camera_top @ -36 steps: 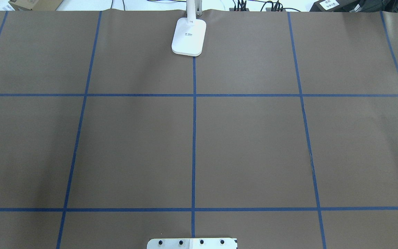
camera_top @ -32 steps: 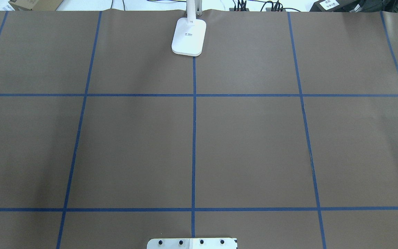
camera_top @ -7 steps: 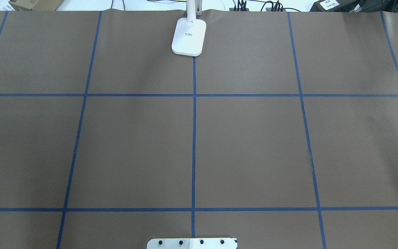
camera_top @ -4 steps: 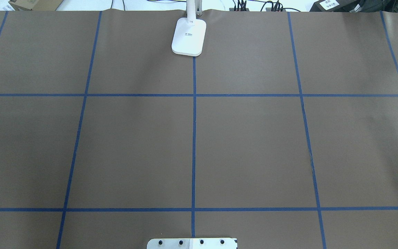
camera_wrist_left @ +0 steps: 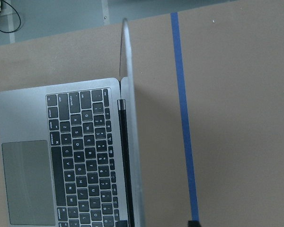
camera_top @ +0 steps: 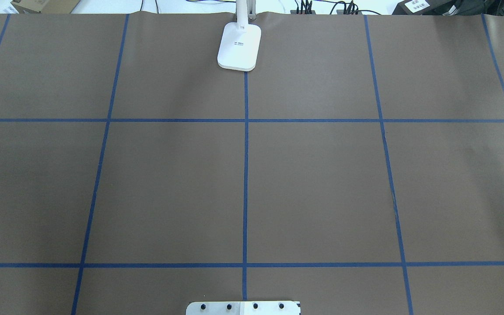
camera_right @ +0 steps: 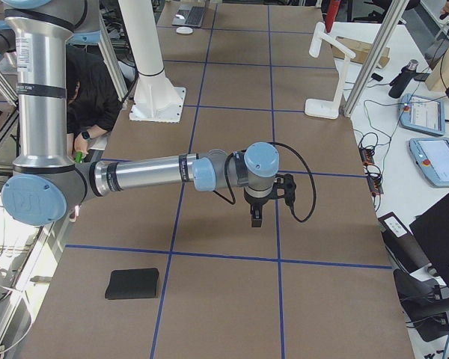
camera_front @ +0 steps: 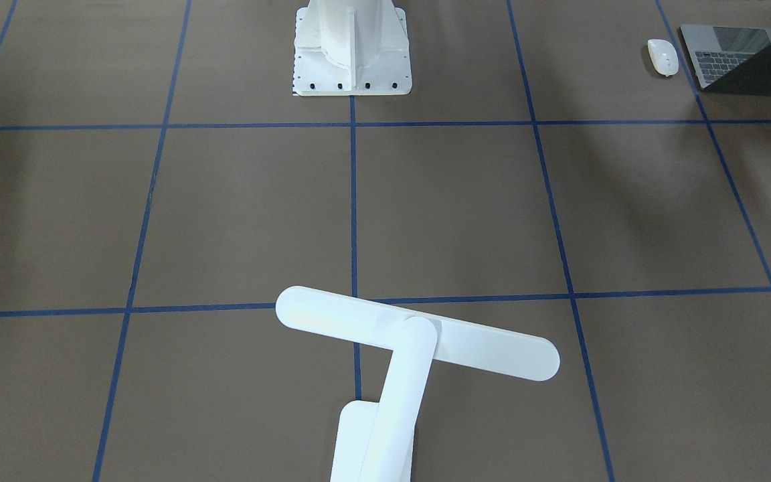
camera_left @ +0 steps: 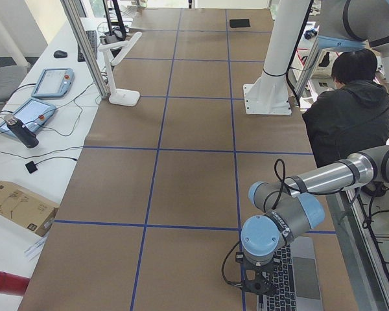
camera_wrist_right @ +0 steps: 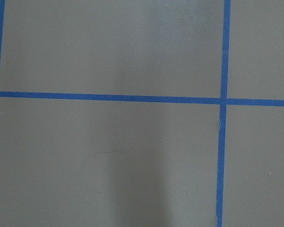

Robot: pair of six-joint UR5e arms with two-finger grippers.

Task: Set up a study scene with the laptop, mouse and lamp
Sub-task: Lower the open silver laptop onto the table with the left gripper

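Front-facing view: the lamp (camera_front: 419, 338) stands at the near edge of the brown, blue-gridded surface (camera_front: 452, 201). The mouse (camera_front: 662, 56) lies just beside the open laptop (camera_front: 727, 57) at the far corner on my left. Left side view: my left gripper (camera_left: 259, 290) hangs over the laptop; I cannot tell its opening. Right side view: my right gripper (camera_right: 255, 218) points down above the surface, well apart from the lamp, its jaws wide open.

Front-facing view crops the lamp (camera_front: 412, 355) base (and the laptop (camera_front: 720, 63) screen, rightward).
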